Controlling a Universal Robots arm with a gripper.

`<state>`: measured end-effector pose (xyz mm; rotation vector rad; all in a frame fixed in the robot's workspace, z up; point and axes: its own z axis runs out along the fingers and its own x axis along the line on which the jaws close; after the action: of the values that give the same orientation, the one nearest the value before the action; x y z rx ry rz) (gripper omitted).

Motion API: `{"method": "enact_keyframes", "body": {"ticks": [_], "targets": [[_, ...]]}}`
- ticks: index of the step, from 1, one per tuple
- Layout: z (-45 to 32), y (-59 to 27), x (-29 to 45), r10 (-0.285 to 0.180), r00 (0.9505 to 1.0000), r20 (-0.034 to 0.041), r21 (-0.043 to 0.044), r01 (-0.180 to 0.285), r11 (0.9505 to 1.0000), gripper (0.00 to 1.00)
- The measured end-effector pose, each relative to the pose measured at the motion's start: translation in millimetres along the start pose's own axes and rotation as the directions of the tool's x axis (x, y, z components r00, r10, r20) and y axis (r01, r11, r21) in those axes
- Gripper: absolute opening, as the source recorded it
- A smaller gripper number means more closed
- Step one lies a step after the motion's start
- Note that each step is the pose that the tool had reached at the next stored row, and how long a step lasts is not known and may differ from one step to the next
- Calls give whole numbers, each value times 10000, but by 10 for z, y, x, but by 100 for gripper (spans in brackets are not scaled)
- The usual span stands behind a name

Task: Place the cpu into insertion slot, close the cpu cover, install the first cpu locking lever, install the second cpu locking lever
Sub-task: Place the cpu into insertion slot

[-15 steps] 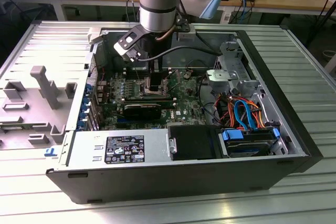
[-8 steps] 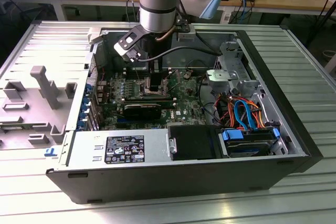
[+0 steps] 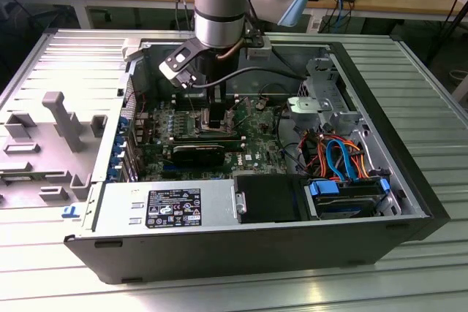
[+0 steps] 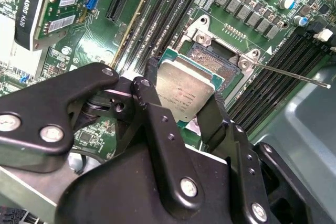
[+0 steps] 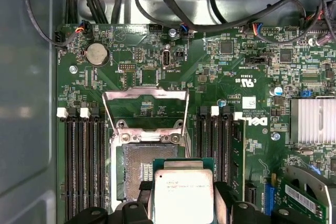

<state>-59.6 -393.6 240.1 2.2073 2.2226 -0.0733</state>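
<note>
Over the insertion slot (image 5: 137, 163) | cpu (image 5: 184, 195) is gripped edgewise by part-open fingers (image 4: 215, 119) | judged light, stiff, fragile; edges only.

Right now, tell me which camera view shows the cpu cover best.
The first wrist view: the cpu cover stands open, its whole window frame facing the camera. The second wrist view catches what looks like its hinged edge beyond the cpu. In the exterior view it shows small, beside the gripper.

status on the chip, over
End effector holding chip. Chip over socket, not seated. Cover open, nothing in the way.
</note>
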Motion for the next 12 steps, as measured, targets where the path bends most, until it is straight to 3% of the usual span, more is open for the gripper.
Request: {"method": "enact_keyframes", "body": {"ticks": [12], "targets": [[92, 21, 112, -93, 10000, -26, -5, 93, 10000, 54]]}}
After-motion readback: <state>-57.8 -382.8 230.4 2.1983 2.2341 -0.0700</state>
